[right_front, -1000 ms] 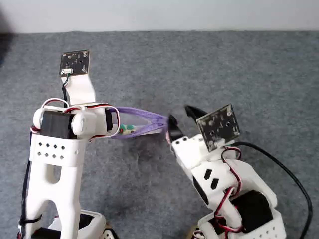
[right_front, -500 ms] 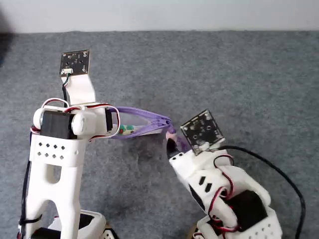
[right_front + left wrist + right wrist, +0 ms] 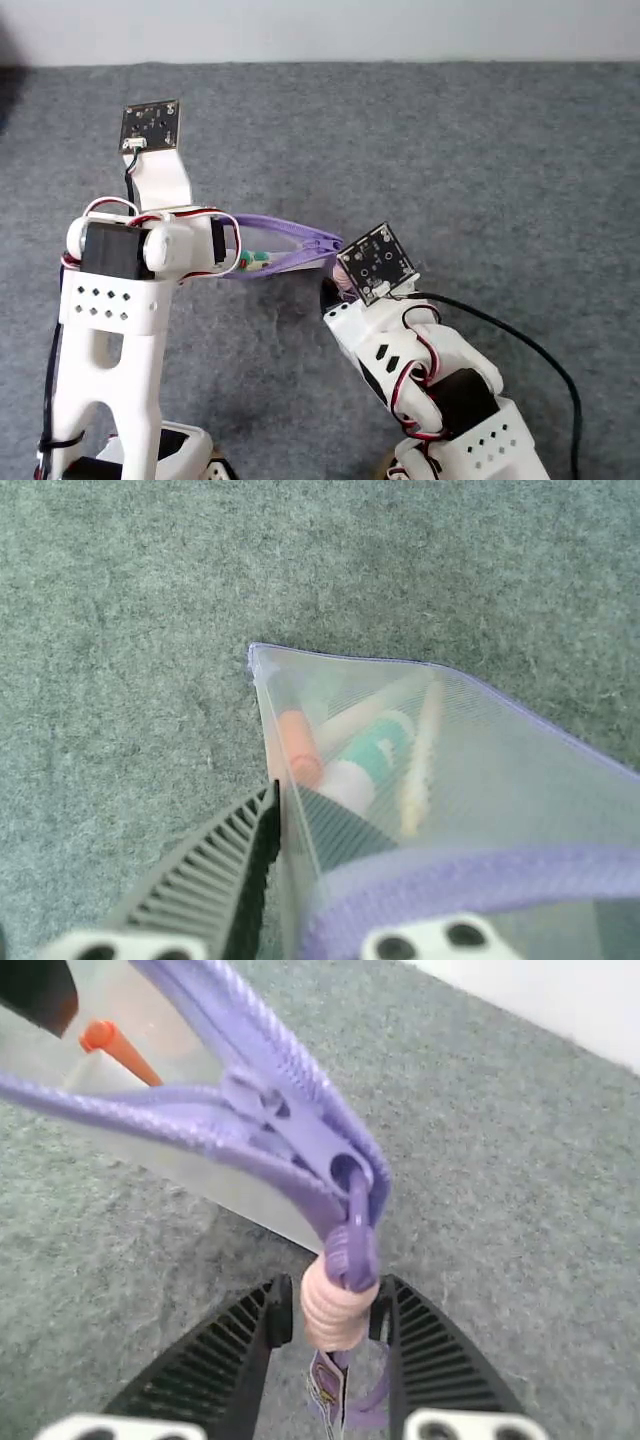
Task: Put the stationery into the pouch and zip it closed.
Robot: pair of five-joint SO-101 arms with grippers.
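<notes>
The translucent pouch with a purple zip lies stretched between the two arms. My left gripper is shut on its left end, with the ribbed finger against the pouch wall. Inside are an orange pen, a green and white item and a cream stick. The zip slider sits at the pouch's right end and the zip stands open behind it. My right gripper is part open around the pink bead of the zip pull. From above, that gripper lies under its camera board.
The table is covered in grey felt, with a white wall along the far edge. The right arm's black cable loops at the lower right. Free room lies beyond and to the right of the pouch.
The right arm has swung left and down toward the pouch's right end. Its gripper, open a second ago, is still part open around the zip pull. The left arm has stayed still.
</notes>
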